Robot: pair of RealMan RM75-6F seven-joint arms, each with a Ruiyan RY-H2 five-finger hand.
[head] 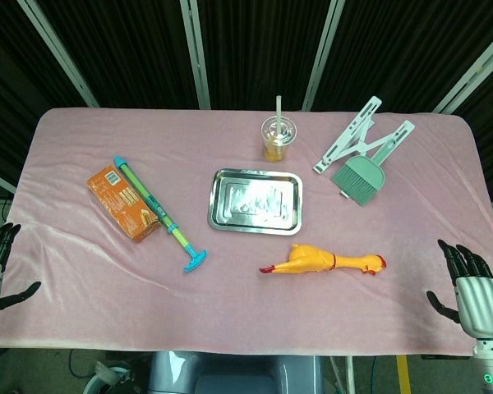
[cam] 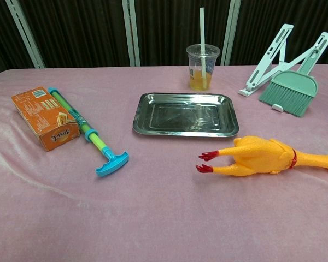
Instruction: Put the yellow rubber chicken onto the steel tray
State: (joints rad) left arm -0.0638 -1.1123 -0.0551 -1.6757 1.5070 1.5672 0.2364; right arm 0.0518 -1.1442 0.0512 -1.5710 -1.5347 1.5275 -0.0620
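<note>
Pink-clothed table bears steel tray, yellow rubber chicken, orange box, cup.

From where I sit, the only printing I can find is on the orange box lying on the counter at my left. Its top face carries small pale panels with tiny lines of print, and the end face nearest me has a short row of dark characters. In both views all of it is too small and blurred for me to read. I can make out no word, brand or number.
</note>
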